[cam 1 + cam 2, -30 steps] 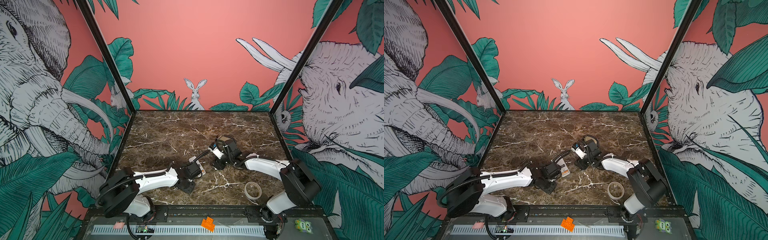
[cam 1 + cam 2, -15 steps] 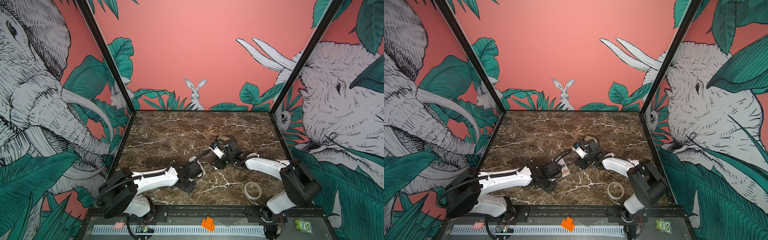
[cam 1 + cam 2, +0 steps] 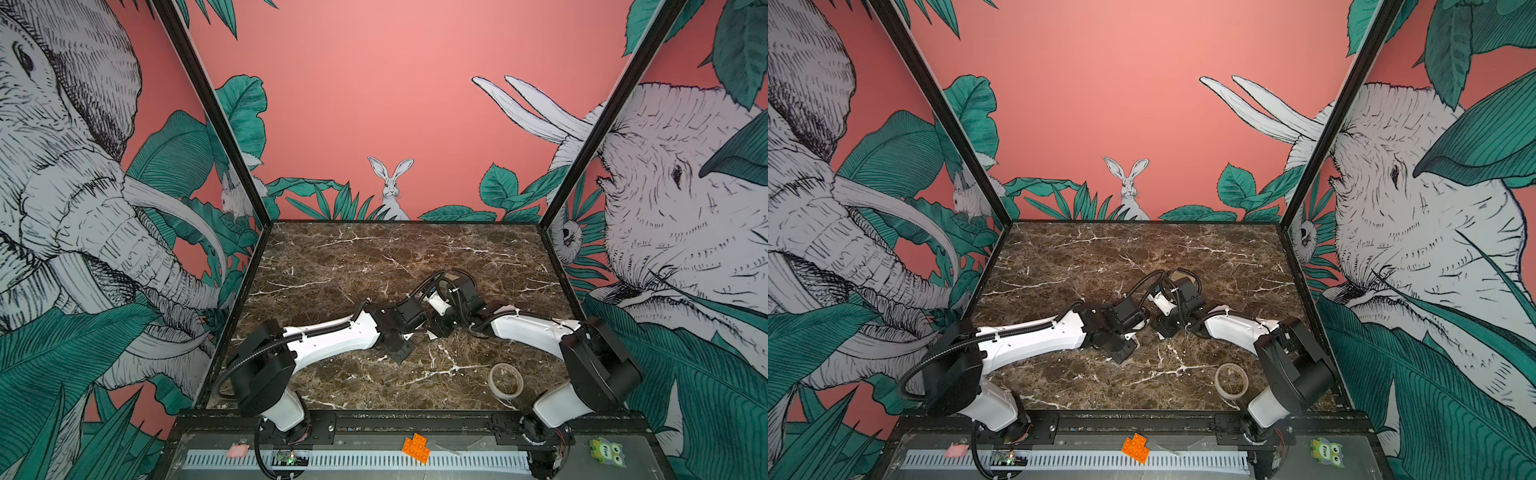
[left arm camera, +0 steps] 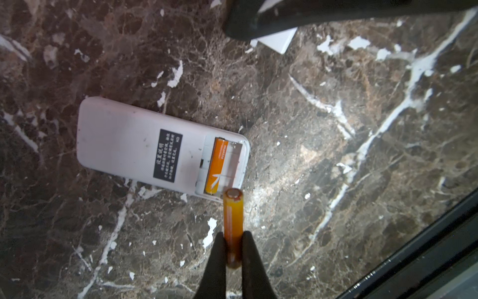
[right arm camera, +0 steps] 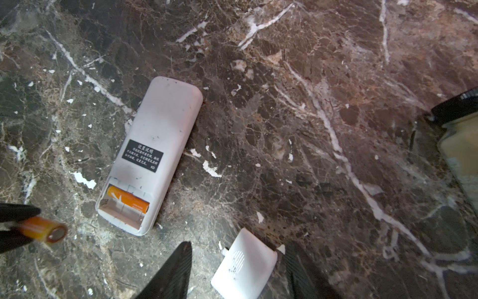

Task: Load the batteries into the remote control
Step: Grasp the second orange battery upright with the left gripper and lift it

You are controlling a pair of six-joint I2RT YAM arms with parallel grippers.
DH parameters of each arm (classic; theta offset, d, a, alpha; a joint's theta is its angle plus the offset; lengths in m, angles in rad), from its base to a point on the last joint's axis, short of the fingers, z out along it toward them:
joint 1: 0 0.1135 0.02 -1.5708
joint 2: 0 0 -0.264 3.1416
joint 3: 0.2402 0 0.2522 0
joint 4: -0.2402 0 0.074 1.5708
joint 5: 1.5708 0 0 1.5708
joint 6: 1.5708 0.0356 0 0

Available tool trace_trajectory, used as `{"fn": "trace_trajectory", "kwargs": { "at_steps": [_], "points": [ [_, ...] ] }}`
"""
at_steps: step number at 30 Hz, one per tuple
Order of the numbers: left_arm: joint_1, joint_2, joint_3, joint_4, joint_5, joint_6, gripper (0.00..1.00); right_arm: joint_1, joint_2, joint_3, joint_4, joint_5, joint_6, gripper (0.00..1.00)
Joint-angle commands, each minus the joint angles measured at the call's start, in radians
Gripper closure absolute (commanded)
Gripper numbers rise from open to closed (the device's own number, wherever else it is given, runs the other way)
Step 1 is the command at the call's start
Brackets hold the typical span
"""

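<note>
Enclosing the scene, three walls painted salmon with elephants, leaves and a rabbit stood round a brown marble table veined in white. Two white and black arms reached in from the near edge, the left arm and the right arm. Their wrists met near the middle of the table and hid what lay beneath them in both top views.

A roll of clear tape lay on the table near the right arm's base. On the ledge in front of it sat an orange toy brick.

The remote control lay back up on the table, its compartment open at one end. One seated battery filled the slot nearer the black label, and the outer slot was bare. The white battery cover lay on the table near that open end, apart from the remote.

The right end effector stood partly open astride the cover, gripping nothing. The left end effector was clamped on the held battery by one end. Its silvery free end pointed at the open compartment, near it but not inside.

Counted: two arms, two batteries, one remote, one cover, one roll, one brick.
</note>
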Motion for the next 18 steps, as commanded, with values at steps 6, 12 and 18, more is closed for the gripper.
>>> {"fn": "trace_trajectory", "kwargs": {
  "at_steps": [6,12,18],
  "points": [
    [0.019,0.057,0.070,-0.069,0.050,0.110,1.00,-0.016,0.027,-0.005,0.016,-0.004,0.009,0.43],
    [0.025,0.105,0.093,-0.085,0.080,0.139,1.00,-0.027,0.042,0.006,-0.003,0.008,0.018,0.43],
    [0.025,0.125,0.094,-0.080,0.088,0.137,1.00,-0.072,0.032,-0.010,-0.003,0.023,0.051,0.43]
  ]
}}
